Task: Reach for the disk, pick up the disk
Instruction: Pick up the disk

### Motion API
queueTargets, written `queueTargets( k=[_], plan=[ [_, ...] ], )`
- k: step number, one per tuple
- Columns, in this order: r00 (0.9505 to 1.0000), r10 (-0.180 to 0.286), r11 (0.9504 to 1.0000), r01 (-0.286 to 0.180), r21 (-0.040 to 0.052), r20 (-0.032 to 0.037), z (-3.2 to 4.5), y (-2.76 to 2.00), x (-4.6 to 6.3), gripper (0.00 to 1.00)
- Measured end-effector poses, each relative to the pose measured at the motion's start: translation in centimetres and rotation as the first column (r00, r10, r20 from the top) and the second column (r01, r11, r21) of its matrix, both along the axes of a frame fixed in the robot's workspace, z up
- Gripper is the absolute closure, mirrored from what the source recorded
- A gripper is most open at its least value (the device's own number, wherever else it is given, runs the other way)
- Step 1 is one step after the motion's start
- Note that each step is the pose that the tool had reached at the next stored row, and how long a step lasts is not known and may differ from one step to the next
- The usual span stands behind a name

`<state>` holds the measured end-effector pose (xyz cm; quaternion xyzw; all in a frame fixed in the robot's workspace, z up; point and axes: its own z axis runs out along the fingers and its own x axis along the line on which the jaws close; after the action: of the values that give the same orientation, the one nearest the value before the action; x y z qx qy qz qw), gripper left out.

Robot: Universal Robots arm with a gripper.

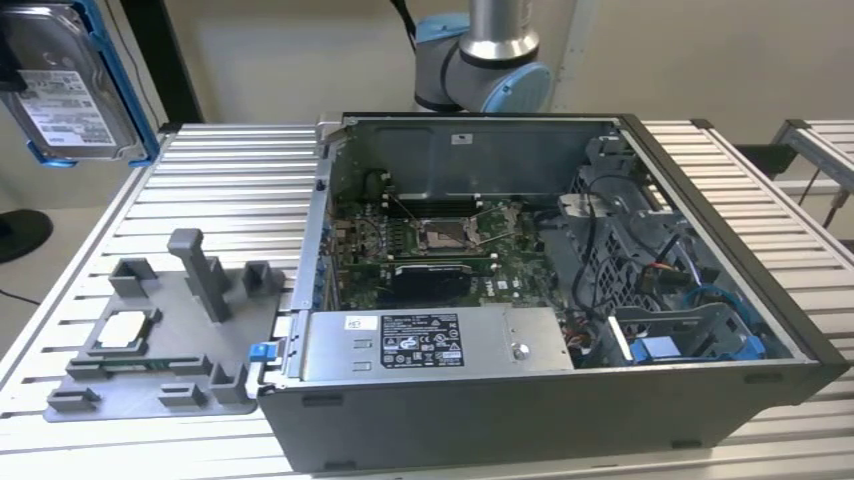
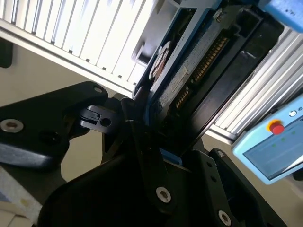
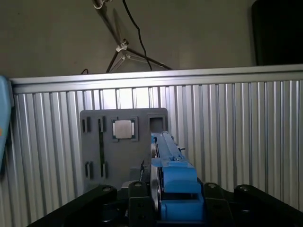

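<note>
The disk [image 1: 70,95], a silver-grey drive with a white label and a blue frame, hangs in the air at the exterior view's upper left, high above the slatted table. In the first wrist view the disk [image 3: 171,182] stands edge-on, its blue frame clamped between the black fingers of my gripper [image 3: 166,210], which is shut on it. The second wrist view shows the disk [image 2: 187,75] from its underside, with a black finger [image 2: 142,142] pressed against its edge.
An open computer case [image 1: 561,290] fills the middle of the table [image 1: 227,190]. A grey fixture plate [image 1: 160,345] with upright posts lies at the exterior view's left and carries a small white-topped chip [image 3: 123,128]. A light-blue pendant [image 2: 272,146] lies nearby.
</note>
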<state>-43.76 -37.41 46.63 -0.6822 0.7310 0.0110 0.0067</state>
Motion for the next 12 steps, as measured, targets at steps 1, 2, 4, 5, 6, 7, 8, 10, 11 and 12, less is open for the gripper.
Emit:
queueTargets(
  k=[1, 2, 4, 5, 6, 7, 8, 10, 11, 12],
  plan=[
    [1.0, 0.0, 1.0, 0.0, 0.0, 0.0, 0.21, 0.0, 0.0, 1.0],
    [1.0, 0.0, 1.0, 0.0, 0.0, -0.0001, 0.42, 0.0, 0.0, 1.0],
    [1.0, 0.0, 1.0, 0.0, 0.0, 0.0, 0.83, 0.0, 0.0, 1.0],
    [1.0, 0.0, 1.0, 0.0, 0.0, -0.0001, 1.03, 0.0, 0.0, 1.0],
    [1.0, 0.0, 1.0, 0.0, 0.0001, -0.0001, 1.24, 0.0, 0.0, 1.0],
    [1.0, 0.0, 1.0, 0.0, 0.0, 0.0, 1.44, 0.0, 0.0, 1.0],
    [1.0, 0.0, 1.0, 0.0, -0.0001, -0.0001, 1.63, 0.0, 0.0, 1.0],
    [1.0, 0.0, 1.0, 0.0, 0.0, 0.0, 2.05, 0.0, 0.0, 1.0],
    [1.0, 0.0, 1.0, 0.0, -0.0001, -0.0002, 2.47, 0.0, 0.0, 1.0],
    [1.0, 0.0, 1.0, 0.0, -0.0001, -0.0002, 2.68, 0.0, 0.0, 1.0]
  ],
)
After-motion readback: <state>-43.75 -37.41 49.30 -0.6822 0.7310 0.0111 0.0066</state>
